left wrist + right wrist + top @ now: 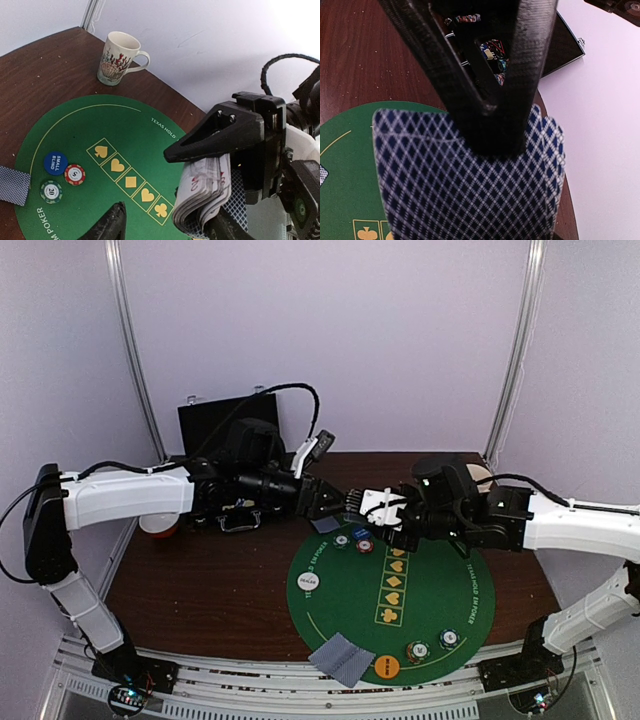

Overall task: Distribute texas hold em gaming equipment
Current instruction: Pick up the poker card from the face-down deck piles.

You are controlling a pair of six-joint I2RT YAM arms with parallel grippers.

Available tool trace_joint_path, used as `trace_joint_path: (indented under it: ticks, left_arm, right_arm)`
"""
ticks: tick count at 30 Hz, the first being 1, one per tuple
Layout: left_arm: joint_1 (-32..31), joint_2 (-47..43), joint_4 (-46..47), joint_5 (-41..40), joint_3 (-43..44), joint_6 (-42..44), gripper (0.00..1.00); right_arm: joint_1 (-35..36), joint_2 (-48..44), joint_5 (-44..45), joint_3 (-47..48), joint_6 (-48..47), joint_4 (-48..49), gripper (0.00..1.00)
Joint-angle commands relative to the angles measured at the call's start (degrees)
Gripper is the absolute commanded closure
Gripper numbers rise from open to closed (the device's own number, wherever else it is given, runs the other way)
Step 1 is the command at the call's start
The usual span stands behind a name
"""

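The right gripper (pixel 497 142) is clamping the deck (pixel 202 192) in the air toward the far edge of the table (pixel 200 585), likely offering it. The left gripper (pixel 330 502), jaws apart, is facing it to draw cards.

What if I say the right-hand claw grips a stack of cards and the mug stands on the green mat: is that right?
Not quite. The mug stands off the mat, on the brown table beyond the mat's edge, as the left wrist view shows. The rest holds: the right gripper does grip a stack of cards.
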Motion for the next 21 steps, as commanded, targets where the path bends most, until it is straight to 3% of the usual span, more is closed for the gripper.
trace_joint_path:
  ticks: [1, 9, 21]
  left_arm:
    - [0.15, -1.85, 0.78, -2.79, 0.73, 1.27, 0.47]
    - [0.16, -2.68, 2.76, 1.37, -0.13, 0.26, 0.78]
    - [0.22, -5.01, 0.42, -1.08, 0.09, 1.91, 0.75]
  right_arm:
    - [0.38, -0.53, -0.27, 1.01, -0.45, 2.29, 0.56]
    - [0.39, -0.08, 0.63, 0.89, -0.27, 2.50, 0.57]
    - [0.35, 0.07, 1.39, 0.67, -0.26, 2.60, 0.57]
